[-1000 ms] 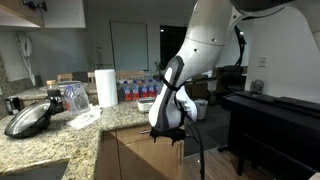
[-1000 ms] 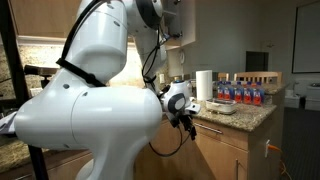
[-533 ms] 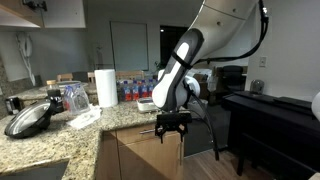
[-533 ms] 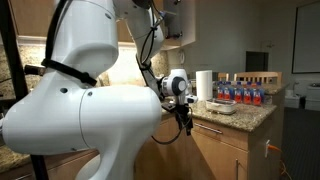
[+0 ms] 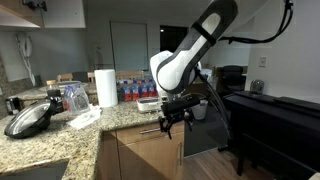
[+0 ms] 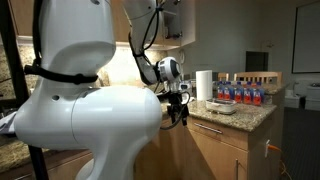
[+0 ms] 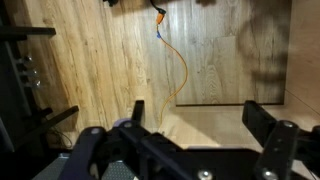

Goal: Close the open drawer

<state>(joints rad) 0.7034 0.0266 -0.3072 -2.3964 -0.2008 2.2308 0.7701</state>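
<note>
Both exterior views face the counter (image 5: 60, 140) from different spots; wrist view closely faces a wooden surface (image 7: 220, 60).

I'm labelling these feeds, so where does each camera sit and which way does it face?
Exterior view: over the speckled granite counter, facing the white arm and gripper.
Exterior view: behind the robot's bulky white base, facing along the wooden cabinets.
Wrist view: faces light-brown wood-grain boards; gripper fingers at the bottom.
Both exterior views share the white paper-towel roll.
</note>
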